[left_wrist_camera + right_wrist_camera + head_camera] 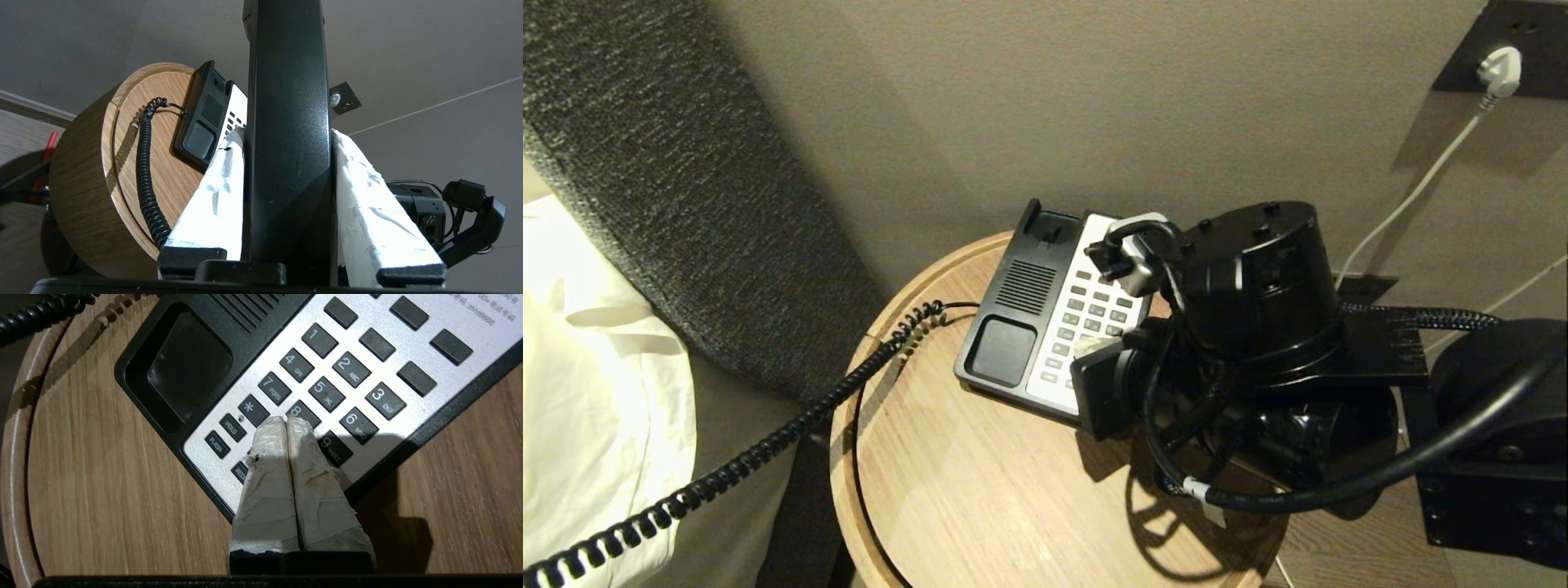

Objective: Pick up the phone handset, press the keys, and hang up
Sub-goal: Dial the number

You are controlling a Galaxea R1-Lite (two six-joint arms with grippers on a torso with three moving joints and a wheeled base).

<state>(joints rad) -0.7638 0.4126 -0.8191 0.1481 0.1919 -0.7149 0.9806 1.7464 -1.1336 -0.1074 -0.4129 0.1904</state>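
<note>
The phone handset [286, 122], long and glossy black, stands between the white-taped fingers of my left gripper [288, 132], which is shut on it; this gripper is outside the head view. Its coiled cord [768, 445] runs from the phone base [1005, 327] off the table's left side. The base's cradle is bare. My right gripper [286, 418] is shut, its taped tips pressed together. They rest low on the keys [327, 392], between the star and 8 buttons. In the head view the right gripper [1097, 346] reaches over the keys [1090, 314] from the right.
The phone sits at the back of a round wooden table [980, 490] with a raised rim. A grey padded headboard [686, 180] and white bedding [596, 392] lie to the left. A white plug [1500, 69] sits in a wall socket at the upper right.
</note>
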